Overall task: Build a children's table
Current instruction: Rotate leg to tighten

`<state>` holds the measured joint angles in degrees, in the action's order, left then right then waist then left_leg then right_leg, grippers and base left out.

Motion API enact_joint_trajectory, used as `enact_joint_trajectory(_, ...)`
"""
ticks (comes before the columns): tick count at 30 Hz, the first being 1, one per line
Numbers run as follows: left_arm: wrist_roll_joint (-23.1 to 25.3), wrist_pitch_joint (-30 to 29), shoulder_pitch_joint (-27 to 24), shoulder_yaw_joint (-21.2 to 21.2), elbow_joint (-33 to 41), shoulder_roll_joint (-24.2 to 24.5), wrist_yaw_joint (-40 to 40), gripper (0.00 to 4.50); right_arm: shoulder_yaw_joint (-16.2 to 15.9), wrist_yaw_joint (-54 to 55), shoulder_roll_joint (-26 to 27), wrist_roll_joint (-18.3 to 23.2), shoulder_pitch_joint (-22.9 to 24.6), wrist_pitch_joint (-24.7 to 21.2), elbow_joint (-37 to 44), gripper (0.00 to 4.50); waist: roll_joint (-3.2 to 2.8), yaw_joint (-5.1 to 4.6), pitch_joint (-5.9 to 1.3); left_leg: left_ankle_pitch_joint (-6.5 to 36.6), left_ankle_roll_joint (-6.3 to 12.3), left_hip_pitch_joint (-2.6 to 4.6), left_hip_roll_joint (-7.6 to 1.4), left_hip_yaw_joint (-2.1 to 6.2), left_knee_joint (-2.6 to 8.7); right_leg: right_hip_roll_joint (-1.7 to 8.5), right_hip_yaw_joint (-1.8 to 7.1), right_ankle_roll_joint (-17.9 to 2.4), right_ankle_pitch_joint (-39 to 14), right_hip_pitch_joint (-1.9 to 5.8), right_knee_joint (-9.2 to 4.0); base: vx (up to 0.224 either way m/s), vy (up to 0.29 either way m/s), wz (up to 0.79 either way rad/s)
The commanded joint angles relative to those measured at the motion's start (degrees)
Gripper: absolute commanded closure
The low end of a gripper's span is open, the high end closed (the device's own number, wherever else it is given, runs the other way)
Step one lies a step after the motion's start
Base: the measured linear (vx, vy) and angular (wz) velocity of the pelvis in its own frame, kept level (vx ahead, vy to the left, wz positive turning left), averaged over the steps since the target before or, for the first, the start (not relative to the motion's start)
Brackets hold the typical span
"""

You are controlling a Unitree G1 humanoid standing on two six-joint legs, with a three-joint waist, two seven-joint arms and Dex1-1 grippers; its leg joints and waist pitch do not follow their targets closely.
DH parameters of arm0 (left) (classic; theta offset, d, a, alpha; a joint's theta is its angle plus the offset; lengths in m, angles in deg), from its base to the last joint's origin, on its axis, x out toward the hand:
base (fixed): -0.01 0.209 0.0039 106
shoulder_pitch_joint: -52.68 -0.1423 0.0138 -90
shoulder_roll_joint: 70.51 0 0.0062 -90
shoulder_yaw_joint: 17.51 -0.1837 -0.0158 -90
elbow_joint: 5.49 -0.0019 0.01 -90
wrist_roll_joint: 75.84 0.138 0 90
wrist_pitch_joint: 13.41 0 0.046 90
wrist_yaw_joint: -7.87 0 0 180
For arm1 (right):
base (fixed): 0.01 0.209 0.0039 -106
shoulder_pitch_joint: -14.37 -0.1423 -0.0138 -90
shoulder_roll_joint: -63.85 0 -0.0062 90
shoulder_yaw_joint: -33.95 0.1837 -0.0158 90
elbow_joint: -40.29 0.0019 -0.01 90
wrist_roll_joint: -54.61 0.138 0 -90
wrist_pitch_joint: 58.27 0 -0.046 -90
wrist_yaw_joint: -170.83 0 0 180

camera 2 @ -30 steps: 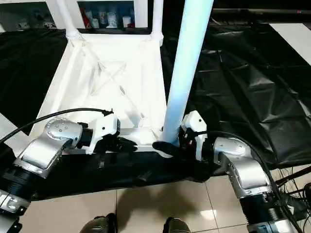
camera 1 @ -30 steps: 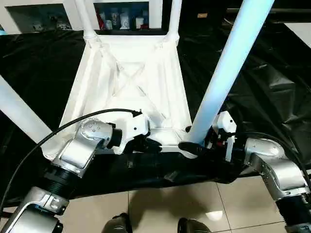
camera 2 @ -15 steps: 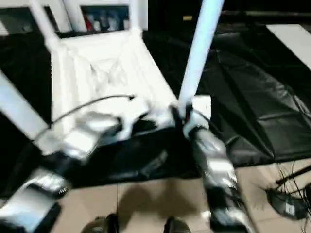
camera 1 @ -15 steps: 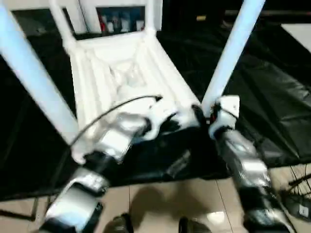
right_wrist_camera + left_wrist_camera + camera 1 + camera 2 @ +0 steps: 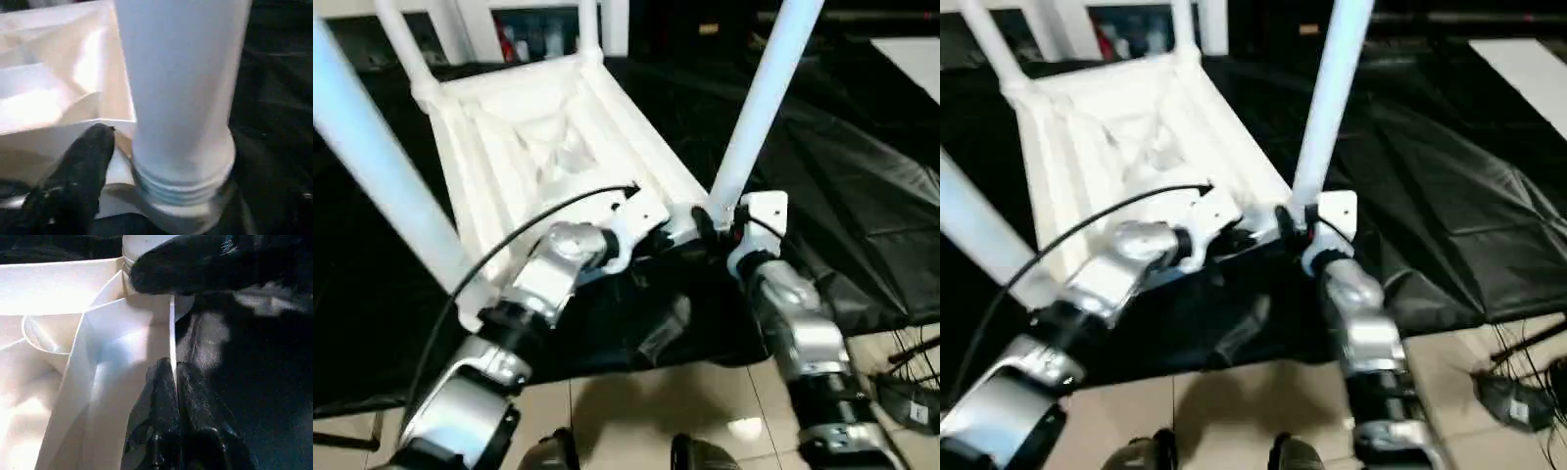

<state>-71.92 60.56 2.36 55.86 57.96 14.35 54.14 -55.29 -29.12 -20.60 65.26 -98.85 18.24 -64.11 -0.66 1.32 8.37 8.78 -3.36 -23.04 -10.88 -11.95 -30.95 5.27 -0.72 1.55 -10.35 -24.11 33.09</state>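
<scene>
The table top [image 5: 538, 147] lies upside down on the black sheet [image 5: 862, 196], ribbed underside facing up, and its legs stand up from the corner sockets: two at the far corners, one big near leg [image 5: 372, 166] on my left and another leg [image 5: 759, 108] rising just in front of my right wrist. My left gripper [image 5: 175, 382] sits at the near edge of the top, its two black fingers pressed together with the thin rim of the top meeting them at the tips; I cannot tell whether the rim is actually pinched between them. My right gripper [image 5: 705, 223] is at the base of the right near leg, where the leg's threaded end [image 5: 181, 188] enters its socket. One of its fingers [image 5: 78, 171] lies beside the leg's base, against the top's corner, and the jaws stand apart around the base; I cannot tell whether they are clamped on it. Beige floor tiles [image 5: 636, 411] show below the sheet's edge.
</scene>
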Motion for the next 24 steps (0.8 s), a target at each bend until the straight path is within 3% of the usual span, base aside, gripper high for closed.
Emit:
enact_joint_trajectory(1,-2.36,0.11,-3.84,0.03,0.36,1.41,3.08,4.5,-2.37,-8.17,-3.11,2.13,1.55,-2.64,4.63,0.47,1.07,0.22,-3.18,10.16,5.23,1.09,-1.77,0.78,3.12,1.84,1.3,-11.56,-6.85,2.3,-3.58,0.0,0.0,0.0)
enact_joint_trajectory(3,-3.52,0.84,-5.69,-0.51,3.21,3.3,6.22,4.5,-2.89,-14.68,-7.15,3.87,3.13,-4.17,7.74,0.2,0.89,0.3,-3.61,5.3,7.25,0.94,-1.67,0.63,2.6,1.68,1.23,-13.68,0.39,2.62,-2.7,0.051,-0.01,-0.03)
enact_joint_trajectory(5,-5.01,1.18,-7.39,-1.06,5.86,4.91,9.94,4.5,-3.19,-19.46,-10.01,4.65,4.31,-4.59,9.83,0.04,0.96,0.39,-3.55,4.26,8.54,1.04,-1.69,0.52,2.4,1.57,1.26,-14.94,4.05,2.67,-2.4,0.0,0.0,0.0)
enact_joint_trajectory(6,-5.7,1.31,-8.18,-1.3,7.1,5.64,11.71,4.5,-3.34,-21.65,-11.3,4.97,4.84,-4.75,10.77,0.04,0.96,0.54,-3.72,3.33,9.27,0.95,-1.69,0.64,2.25,1.57,1.24,-15.34,6.03,3.1,-2.02,0.0,0.0,0.0)
enact_joint_trajectory(8,-7.9,2.43,-10.01,-2.19,9.85,7.67,17.37,4.5,-4.3,-27.13,-14.53,5.72,5.9,-4.78,12.2,0.04,0.74,0.59,-3.87,2.74,10.32,1.36,-1.89,0.57,2.08,1.63,1.29,-16.31,7.97,2.82,-1.78,0.0,0.0,0.0)
enact_joint_trajectory(12,-9.18,1.04,-11.59,-3.36,13.23,10.55,22.16,4.5,-7.16,-33.0,-18.85,6.43,6.6,-4.8,13.02,0.04,0.73,0.6,-3.9,1.97,11.45,1.77,-2.13,0.34,1.9,1.51,1.28,-17.81,8.3,2.61,-1.54,0.0,0.0,0.0)
enact_joint_trajectory(15,-9.32,1.14,-11.78,-3.72,13.87,11.51,23.43,4.5,-8.77,-35.69,-20.26,6.23,6.66,-4.82,13.27,0.04,0.66,0.91,-3.83,2.81,11.1,1.84,-2.21,0.38,1.93,1.65,1.26,-18.03,5.91,2.67,-1.61,0.0,0.0,0.0)
enact_joint_trajectory(18,-9.33,1.06,-11.66,-3.75,13.9,11.84,23.66,4.5,-9.52,-37.35,-20.51,6.2,6.57,-5.14,13.36,0.04,0.77,0.78,-3.76,5.21,9.59,1.78,-2.22,0.44,2.05,1.88,1.27,-17.75,1.27,2.71,-1.89,0.0,0.0,0.0)
enact_joint_trajectory(24,-8.52,1.91,-10.7,-3.43,12.51,11.88,23.81,4.5,-11.02,-39.2,-20.44,4.83,5.81,-4.12,11.29,0.4,0.92,0.74,-4.2,3.98,9.47,1.72,-2.06,0.43,1.66,1.79,1.37,-17.91,2.57,2.81,-1.54,0.0,0.0,0.0)
